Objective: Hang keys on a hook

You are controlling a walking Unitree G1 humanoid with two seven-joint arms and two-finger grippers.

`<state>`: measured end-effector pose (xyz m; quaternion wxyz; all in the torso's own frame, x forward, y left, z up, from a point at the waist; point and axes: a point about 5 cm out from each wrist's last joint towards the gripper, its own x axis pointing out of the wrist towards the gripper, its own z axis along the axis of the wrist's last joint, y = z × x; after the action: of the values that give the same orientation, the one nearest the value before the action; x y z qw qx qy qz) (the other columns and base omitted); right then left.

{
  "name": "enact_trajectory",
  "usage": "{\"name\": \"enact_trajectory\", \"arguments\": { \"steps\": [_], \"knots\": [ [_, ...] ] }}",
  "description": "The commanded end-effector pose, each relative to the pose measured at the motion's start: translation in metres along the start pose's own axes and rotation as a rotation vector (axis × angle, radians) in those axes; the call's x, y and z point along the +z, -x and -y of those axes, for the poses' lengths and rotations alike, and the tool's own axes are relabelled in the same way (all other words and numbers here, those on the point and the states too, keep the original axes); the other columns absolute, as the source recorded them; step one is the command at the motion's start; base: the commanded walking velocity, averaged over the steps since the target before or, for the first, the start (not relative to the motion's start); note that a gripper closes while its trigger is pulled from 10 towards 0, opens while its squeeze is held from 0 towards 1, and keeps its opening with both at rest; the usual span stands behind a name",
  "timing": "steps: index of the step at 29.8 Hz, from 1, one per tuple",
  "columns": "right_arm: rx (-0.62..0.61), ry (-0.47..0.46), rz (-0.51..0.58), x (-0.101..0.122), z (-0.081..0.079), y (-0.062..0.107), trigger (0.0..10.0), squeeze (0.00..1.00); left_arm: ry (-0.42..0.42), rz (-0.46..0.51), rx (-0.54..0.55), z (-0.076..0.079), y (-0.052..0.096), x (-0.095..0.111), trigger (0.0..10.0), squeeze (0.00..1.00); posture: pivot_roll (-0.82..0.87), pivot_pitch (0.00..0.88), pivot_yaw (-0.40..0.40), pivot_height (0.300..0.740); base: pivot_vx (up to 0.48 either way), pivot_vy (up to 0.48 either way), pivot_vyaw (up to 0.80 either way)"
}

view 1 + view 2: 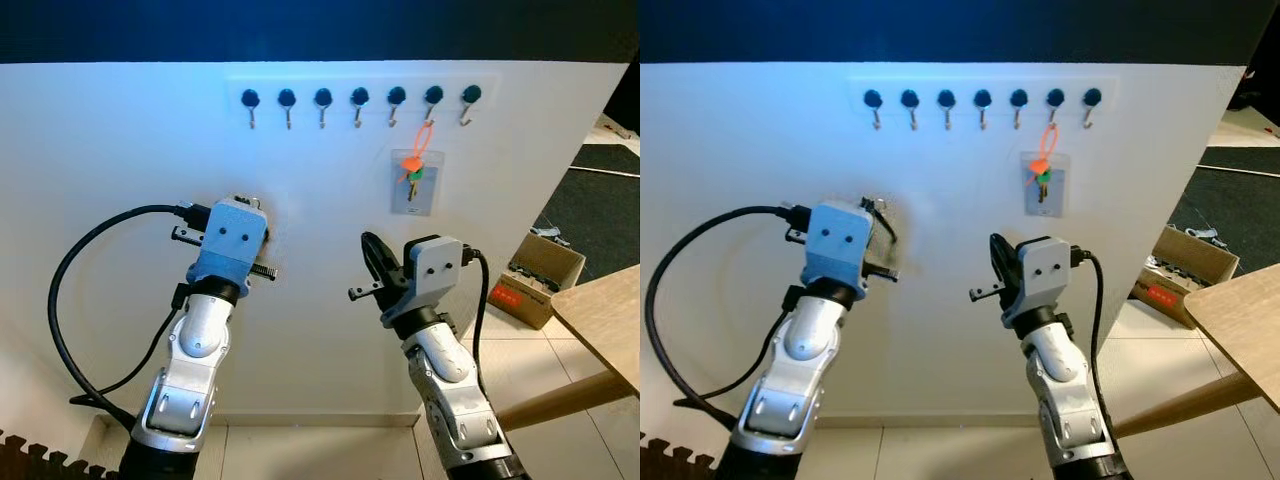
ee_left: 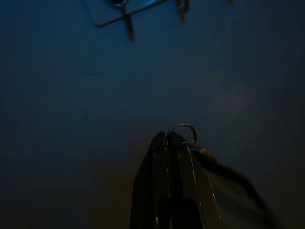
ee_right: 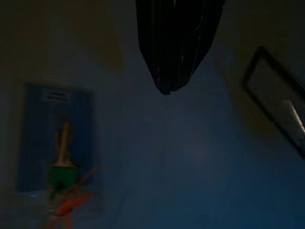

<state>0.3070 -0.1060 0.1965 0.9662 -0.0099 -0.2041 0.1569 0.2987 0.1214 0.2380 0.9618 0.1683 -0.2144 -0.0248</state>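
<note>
The white wall point(image 1: 330, 320) takes up most of the scene, and near its top edge a rail carries a row of seven hooks point(image 1: 359, 100). One of them, second from the right end, already holds a clear pouch point(image 1: 415, 183) on an orange loop with a green-headed key inside. A wooden worktop point(image 1: 600, 315) juts in at the lower right, with a cardboard box point(image 1: 540, 268) on the floor beyond it.

The left pincer point(image 1: 252, 205) is raised close to the wall, well below the left part of the rail. Its fingers are pressed together on a small metal key ring point(image 2: 183, 132), which pokes out just past the tips; a dark strap trails from it.

The right pincer point(image 1: 372, 258) points up between the pouch and the other arm, its fingers closed together with nothing in them.

The grip leaves only a sliver of ring exposed, so I judge the main risk is missing the hook tip: the ring could strike the hook's knob or the wall and twist out of the fingers. Letting go before the ring sits over the hook would drop the keys to the floor. A sideways reach could also knock the hanging pouch.
</note>
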Motion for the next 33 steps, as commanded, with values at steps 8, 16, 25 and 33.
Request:
{"name": "enact_trajectory", "arguments": {
  "steps": [8, 16, 25, 33],
  "knots": [
    [0.003, -0.007, -0.016, -0.004, 0.0, 0.001, 10.0, 0.0, 0.163, -0.015, 0.003, -0.003, -0.013, 0.011, 10.0, 0.0, 0.15, 0.121, 0.026, 0.74, 0.0, 0.0, 0.0],
    [0.008, -0.008, -0.009, -0.003, -0.001, -0.002, 10.0, 0.0, 0.344, -0.01, -0.063, -0.008, -0.045, 0.033, 10.0, 0.0, 0.15, 0.118, 0.026, 0.74, 0.0, 0.0, 0.0],
    [0.003, -0.006, -0.006, -0.002, -0.001, -0.002, 10.0, 0.0, 0.463, -0.036, -0.055, -0.021, -0.059, 0.035, 10.0, 0.0, 0.14, 0.121, 0.035, 0.74, 0.0, 0.0, 0.0],
    [-0.002, -0.006, -0.008, -0.003, 0.0, -0.001, 10.0, 0.0, 0.484, -0.042, -0.031, -0.032, -0.065, 0.037, 10.0, 0.0, 0.14, 0.126, 0.036, 0.74, 0.0, 0.0, 0.0]
  ]
}}
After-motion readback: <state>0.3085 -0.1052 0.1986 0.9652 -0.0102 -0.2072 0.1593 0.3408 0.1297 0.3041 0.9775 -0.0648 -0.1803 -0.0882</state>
